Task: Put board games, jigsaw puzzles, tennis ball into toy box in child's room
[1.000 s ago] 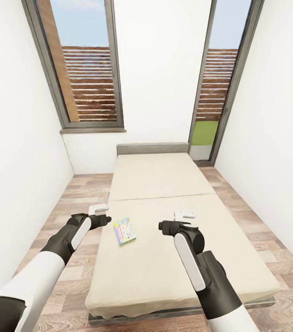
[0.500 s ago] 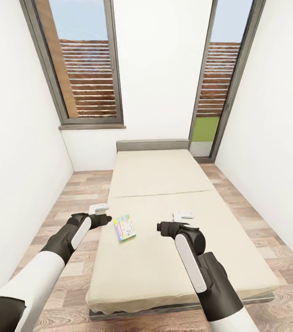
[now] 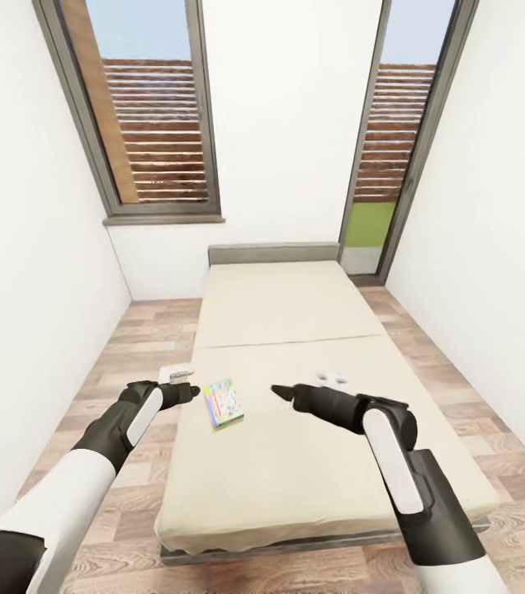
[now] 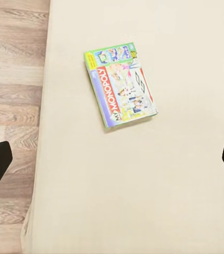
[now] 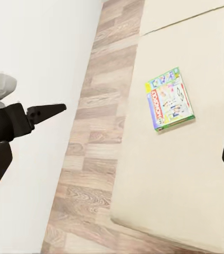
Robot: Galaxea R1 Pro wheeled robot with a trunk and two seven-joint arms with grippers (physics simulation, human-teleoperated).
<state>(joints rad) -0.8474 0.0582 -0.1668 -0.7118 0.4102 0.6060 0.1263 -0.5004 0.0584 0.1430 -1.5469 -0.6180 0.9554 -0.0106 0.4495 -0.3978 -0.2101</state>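
Cream bed point(image 3: 295, 462) is carrying 1 board game point(image 3: 224, 403) near its left edge; I'm hovering left gripper point(image 3: 186, 389) and right gripper point(image 3: 283, 393) beside it, both spread wide.

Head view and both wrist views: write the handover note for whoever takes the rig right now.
Left claw: open, empty, above the bed's left edge, beside the game.
Right claw: open, empty, above the bed, to the right of the game.
Board game: one green-bordered Monopoly box lies flat on the mattress between the two claws, untouched.
Done: nothing can be confirmed from here.
Left: grasp this game and carry it to the toy box. Check the other toys from another viewpoint.
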